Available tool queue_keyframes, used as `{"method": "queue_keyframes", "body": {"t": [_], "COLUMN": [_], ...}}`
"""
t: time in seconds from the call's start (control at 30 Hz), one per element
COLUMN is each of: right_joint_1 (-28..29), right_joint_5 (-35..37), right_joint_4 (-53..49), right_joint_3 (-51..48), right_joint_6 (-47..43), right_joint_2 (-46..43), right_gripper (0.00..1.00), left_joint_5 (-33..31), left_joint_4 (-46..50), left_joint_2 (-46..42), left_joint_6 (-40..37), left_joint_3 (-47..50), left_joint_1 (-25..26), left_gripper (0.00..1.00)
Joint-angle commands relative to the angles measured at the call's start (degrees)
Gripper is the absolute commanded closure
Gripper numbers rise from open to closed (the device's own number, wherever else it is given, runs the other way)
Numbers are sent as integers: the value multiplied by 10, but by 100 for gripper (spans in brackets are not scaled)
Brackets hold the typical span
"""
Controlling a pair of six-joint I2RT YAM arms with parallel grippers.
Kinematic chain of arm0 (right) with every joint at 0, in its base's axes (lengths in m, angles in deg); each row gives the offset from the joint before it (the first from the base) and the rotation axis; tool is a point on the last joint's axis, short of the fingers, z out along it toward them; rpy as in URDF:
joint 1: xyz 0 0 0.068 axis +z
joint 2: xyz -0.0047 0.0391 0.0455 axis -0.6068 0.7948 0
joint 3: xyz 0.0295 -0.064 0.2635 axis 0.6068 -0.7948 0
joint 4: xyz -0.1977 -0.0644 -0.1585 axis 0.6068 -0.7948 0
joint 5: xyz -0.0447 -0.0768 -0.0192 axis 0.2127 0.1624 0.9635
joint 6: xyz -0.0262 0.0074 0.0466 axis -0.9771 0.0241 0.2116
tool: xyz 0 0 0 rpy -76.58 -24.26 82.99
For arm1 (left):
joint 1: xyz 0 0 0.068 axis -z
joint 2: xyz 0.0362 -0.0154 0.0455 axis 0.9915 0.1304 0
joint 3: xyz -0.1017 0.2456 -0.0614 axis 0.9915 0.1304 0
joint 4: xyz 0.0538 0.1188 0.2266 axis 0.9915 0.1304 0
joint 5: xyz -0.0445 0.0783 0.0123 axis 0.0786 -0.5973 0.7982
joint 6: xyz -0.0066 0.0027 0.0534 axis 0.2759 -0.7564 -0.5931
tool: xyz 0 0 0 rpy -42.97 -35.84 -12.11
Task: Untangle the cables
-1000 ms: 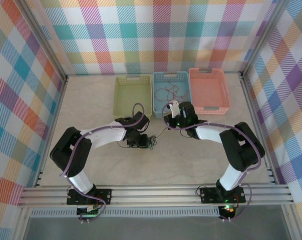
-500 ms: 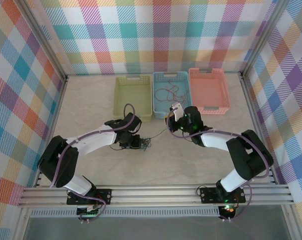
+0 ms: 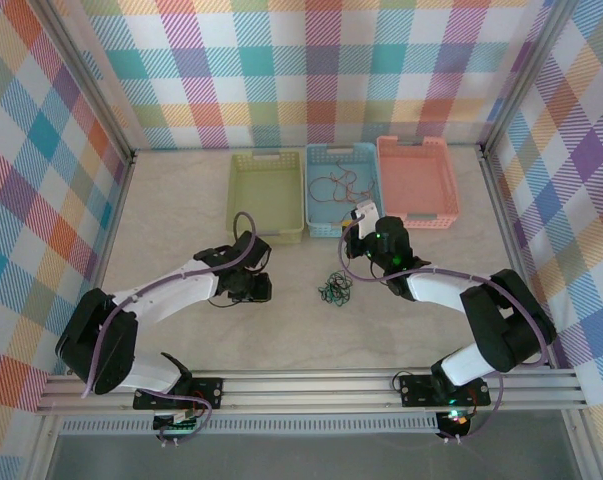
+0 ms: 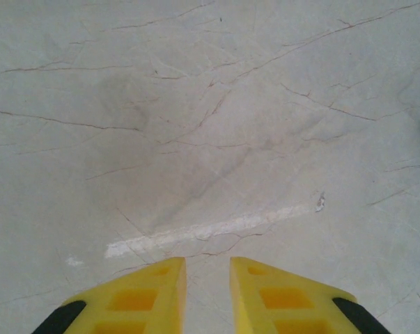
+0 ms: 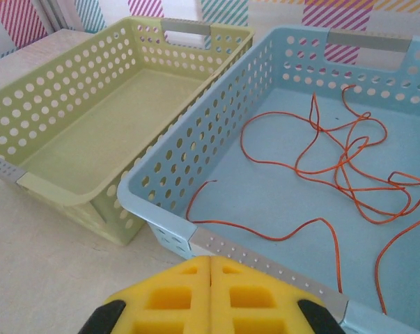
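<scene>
Left gripper (image 4: 207, 268): parted slightly, gripping nothing, aimed down at bare table (image 4: 196, 139); arm stretched low and forward.
Dark-green cable tangle (image 3: 333, 290): apart, to the right of those fingers.
Right gripper (image 5: 210, 268): pressed shut; arm bent, reaching forward.
Orange cables (image 5: 335, 163): just ahead, inside blue basket (image 5: 196, 174); green basket (image 5: 56, 125) ahead-left.

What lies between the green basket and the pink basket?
The blue basket, with loose orange cables inside it, stands between the green basket and the pink basket, as the top view shows.
</scene>
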Motion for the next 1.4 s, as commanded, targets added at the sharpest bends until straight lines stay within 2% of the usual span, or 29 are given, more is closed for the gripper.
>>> {"method": "queue_keyframes", "body": {"t": [0.0,0.07,0.13,0.33,0.53,0.73,0.83,1.17,1.37], "right_joint_1": [0,0,0,0,0,-1,-1,-2,-3], "right_joint_5": [-11,-10,-13,-12,-11,-13,-13,-13,-14], "right_joint_4": [23,17,16,6,9,14,17,22,23], "right_joint_3": [1,6,6,14,11,9,7,5,4], "right_joint_6": [-1,0,2,6,7,11,13,17,18], "right_joint_2": [-2,1,3,9,6,6,5,5,4], "right_gripper": [100,100,100,100,100,100,100,100,100], "left_joint_5": [70,102,95,85,69,43,62,117,114], "left_joint_4": [-38,-69,-80,-119,-124,-135,-144,-238,-213], "left_joint_2": [-21,-26,-19,70,187,237,259,268,292], "left_joint_6": [3,6,8,9,6,20,27,57,52], "left_joint_3": [8,5,-12,-96,-192,-230,-244,-219,-248], "left_joint_1": [-5,3,23,79,98,98,99,99,106], "left_gripper": [65,48,33,15,18,25,28,24,26]}}
